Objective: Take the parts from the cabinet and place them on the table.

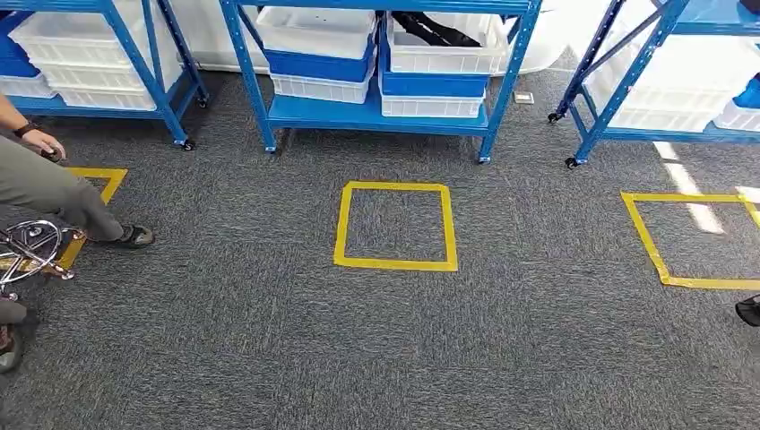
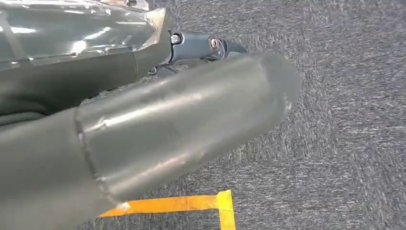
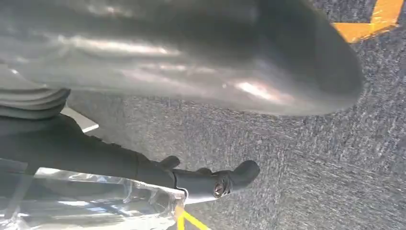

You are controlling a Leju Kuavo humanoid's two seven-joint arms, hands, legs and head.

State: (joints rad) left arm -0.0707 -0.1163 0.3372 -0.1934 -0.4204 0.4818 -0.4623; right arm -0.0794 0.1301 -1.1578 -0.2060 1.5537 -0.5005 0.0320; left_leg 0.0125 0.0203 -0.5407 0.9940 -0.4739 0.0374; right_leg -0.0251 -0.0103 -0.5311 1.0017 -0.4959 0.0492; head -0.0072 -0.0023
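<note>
Ahead, at twelve o'clock, the blue cabinet (image 1: 376,112) holds white and blue bins (image 1: 320,54); parts inside are too small to tell. Left robot hand (image 2: 158,120) and right robot hand (image 3: 210,67) hang over grey carpet (image 1: 269,340), fingers apart, holding nothing. A yellow tape square (image 1: 396,226) lies between, with open floor around it.

Rough grey carpet (image 1: 269,358), glossy yellow tape square (image 1: 395,263), painted blue metal shelving (image 1: 376,112), white plastic bins (image 1: 315,31).
</note>
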